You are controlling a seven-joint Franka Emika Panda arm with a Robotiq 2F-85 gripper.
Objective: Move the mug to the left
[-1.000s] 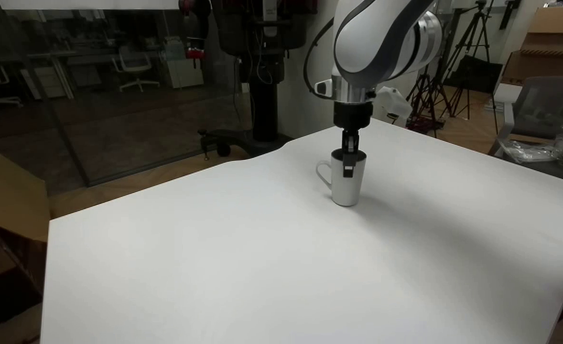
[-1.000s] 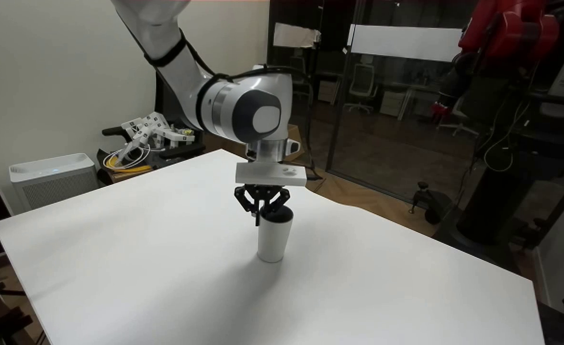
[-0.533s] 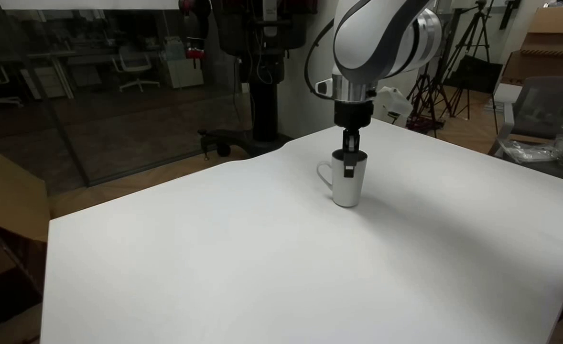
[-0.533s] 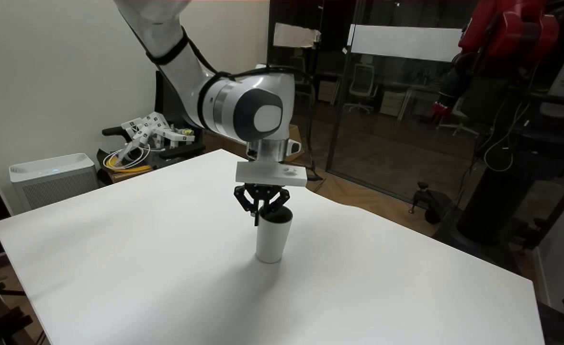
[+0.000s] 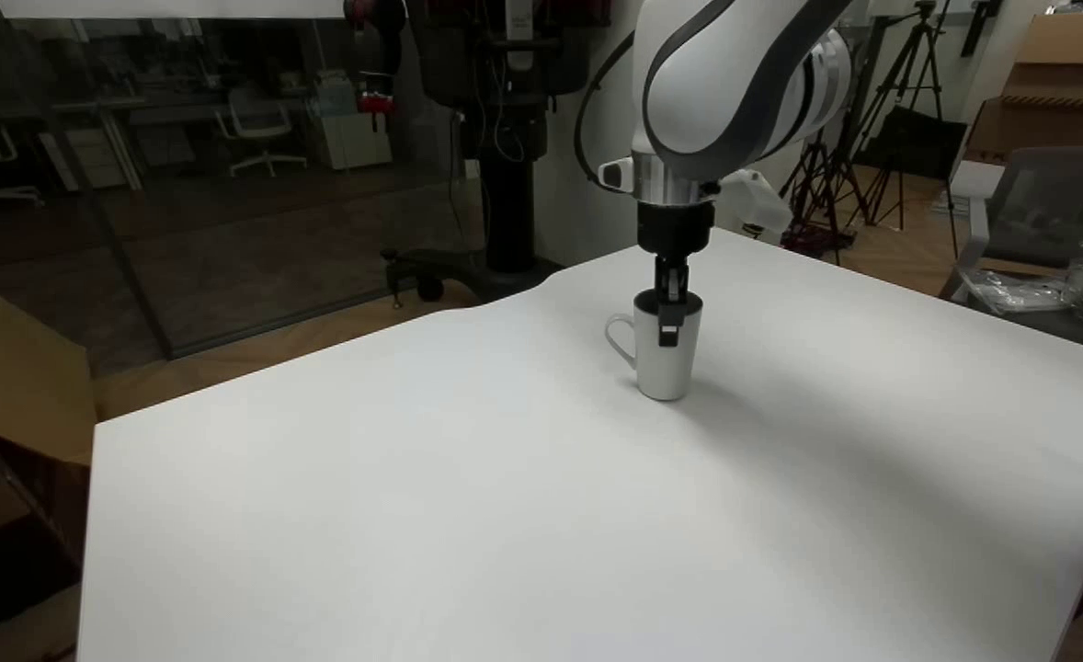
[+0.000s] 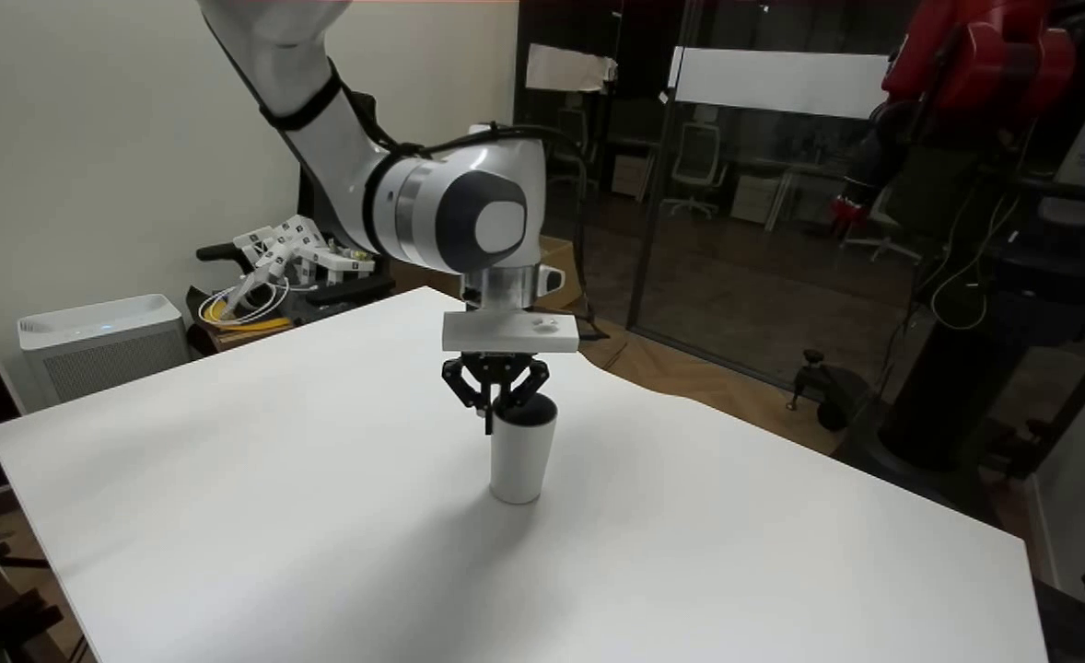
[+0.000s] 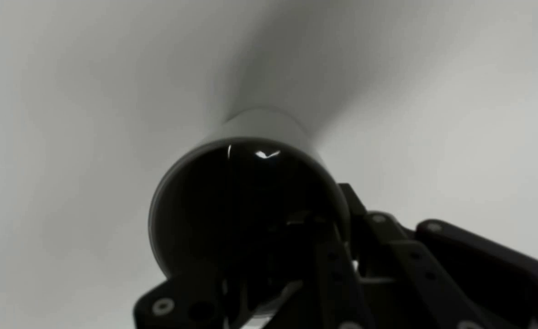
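The white mug (image 5: 663, 377) stands nearly upright on the white table in both exterior views (image 6: 519, 465), with its handle on the left in an exterior view. Whether its base touches the table or is just above it, I cannot tell. My gripper (image 5: 669, 331) points down and is shut on the mug's rim wall. One finger is inside the dark mouth and the other is outside, as the wrist view shows, where the mug (image 7: 264, 125) fills the middle and the gripper (image 7: 340, 217) comes in from below. The handle is mostly hidden there.
The white table (image 5: 367, 515) extends around the mug, with its edges in view. Cardboard boxes (image 5: 31, 377) stand beyond one edge. A chair (image 5: 1056, 221) and tripods are behind. A dark robot stand (image 6: 939, 368) and a white box-like appliance (image 6: 105, 345) stand off the table.
My gripper stays shut on the mug's wall. Gripper and mug have shifted very slightly to the left in both exterior views, and sit slightly lower in an exterior view.
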